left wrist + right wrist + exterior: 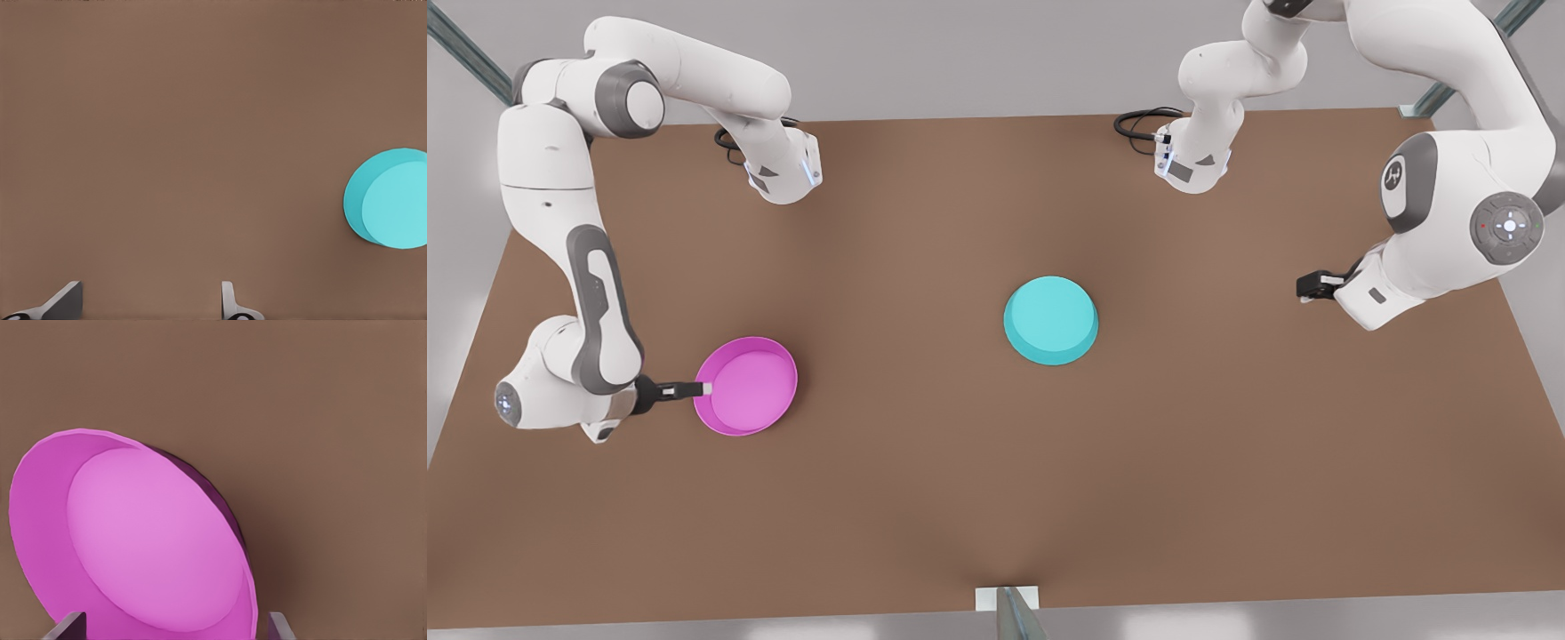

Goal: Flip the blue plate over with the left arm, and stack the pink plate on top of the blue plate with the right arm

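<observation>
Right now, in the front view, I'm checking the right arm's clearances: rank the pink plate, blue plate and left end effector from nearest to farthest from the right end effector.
1. Pink plate, at the right end effector's tips, front view's left.
2. Blue plate, near the table's middle.
3. Left end effector, far on the front view's right.

Brown table (996, 498), blue plate (1050, 319) upside down near its middle, pink plate (746, 385) rim up toward one side edge.
</observation>
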Robot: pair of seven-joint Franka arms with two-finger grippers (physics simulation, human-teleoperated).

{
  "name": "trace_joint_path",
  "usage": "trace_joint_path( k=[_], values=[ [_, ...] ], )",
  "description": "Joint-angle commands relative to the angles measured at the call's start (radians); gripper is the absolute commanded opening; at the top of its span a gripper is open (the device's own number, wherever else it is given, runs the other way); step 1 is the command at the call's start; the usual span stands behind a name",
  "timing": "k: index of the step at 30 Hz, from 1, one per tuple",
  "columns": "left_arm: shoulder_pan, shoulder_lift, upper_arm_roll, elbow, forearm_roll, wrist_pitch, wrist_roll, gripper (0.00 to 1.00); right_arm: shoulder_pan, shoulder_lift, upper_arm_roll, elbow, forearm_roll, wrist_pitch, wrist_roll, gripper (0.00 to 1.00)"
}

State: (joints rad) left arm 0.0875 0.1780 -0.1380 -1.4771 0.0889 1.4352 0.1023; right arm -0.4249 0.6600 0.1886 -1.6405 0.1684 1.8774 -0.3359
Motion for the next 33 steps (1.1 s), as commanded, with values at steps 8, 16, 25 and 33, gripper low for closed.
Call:
trace_joint_path(
  k=[8, 16, 25, 33],
  values=[
    [-0.003, 0.0, 0.0, 0.0, 0.0, -0.004, -0.001, 1.0, -0.002, 0.03, -0.001, -0.021, -0.044, 0.016, -0.003, 1.0],
    [-0.008, 0.0, 0.0, 0.0, 0.0, -0.006, -0.001, 1.0, 0.0, 0.03, -0.001, -0.05, -0.047, 0.017, -0.006, 1.0],
    [-0.008, 0.0, 0.0, -0.002, 0.0, -0.009, -0.001, 1.0, 0.005, 0.032, -0.001, -0.05, -0.058, 0.058, -0.025, 0.79],
    [-0.008, 0.0, 0.0, -0.002, 0.0, -0.013, -0.001, 1.0, 0.009, 0.044, -0.001, -0.042, -0.059, 0.058, -0.035, 0.75]
  ],
)
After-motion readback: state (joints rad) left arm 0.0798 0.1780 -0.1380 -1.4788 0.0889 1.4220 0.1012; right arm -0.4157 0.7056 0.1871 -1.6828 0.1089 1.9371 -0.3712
